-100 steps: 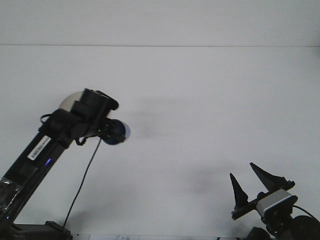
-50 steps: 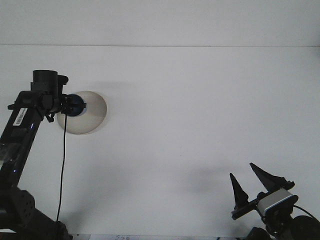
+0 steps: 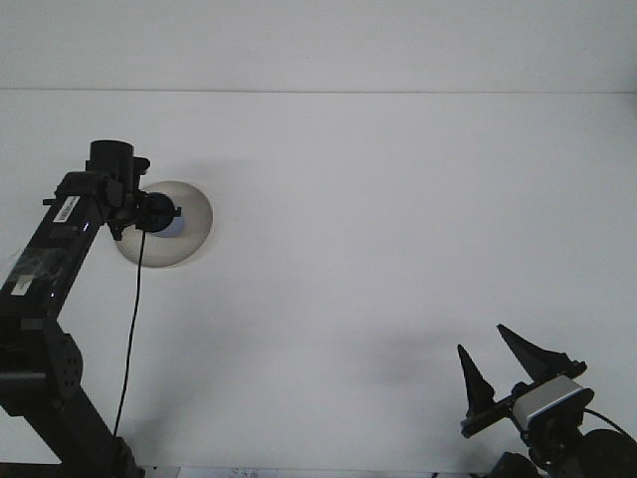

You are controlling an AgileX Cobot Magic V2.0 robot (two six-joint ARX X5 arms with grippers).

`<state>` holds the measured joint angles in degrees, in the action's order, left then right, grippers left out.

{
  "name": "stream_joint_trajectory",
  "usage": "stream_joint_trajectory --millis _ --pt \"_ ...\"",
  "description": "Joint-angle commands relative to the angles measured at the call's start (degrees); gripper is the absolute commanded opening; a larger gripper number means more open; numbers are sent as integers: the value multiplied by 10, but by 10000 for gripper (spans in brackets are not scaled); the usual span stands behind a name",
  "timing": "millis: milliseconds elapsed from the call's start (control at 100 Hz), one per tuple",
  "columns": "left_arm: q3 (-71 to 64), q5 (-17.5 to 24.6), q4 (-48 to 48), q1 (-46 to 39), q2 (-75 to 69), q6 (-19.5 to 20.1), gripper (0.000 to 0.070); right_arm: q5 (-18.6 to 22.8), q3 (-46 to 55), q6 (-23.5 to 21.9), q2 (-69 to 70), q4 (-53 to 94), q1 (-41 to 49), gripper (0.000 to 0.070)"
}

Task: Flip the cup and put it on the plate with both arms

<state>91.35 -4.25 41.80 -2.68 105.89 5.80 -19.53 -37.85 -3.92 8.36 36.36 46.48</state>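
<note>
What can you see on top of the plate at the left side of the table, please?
A small light blue cup sits over the plate, with the left gripper at it. The gripper hides the cup's near side and the plate's left edge; whether the cup rests on the plate is unclear.

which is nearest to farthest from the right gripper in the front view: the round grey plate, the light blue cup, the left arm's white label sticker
1. round grey plate, up at the far left of the table; its right rim reaches closest to the right gripper.
2. light blue cup, over the plate's left part, at the left gripper.
3. white label sticker, on the left arm, farthest left.
</note>
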Motion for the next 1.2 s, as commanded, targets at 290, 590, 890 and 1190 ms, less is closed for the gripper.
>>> stream_joint_trajectory --millis 290,590,890,1190 --pt "76 2 24 -1 16 -42 544 0 -4 -8 0 -5 5 456" --pt "179 2 119 -1 -17 -64 544 0 -4 -6 0 -3 5 456" --pt "163 57 115 10 -224 -78 544 -5 -4 4 0 -4 5 457" --pt "-122 73 -24 82 -542 -107 543 -20 -4 12 0 -3 5 493"
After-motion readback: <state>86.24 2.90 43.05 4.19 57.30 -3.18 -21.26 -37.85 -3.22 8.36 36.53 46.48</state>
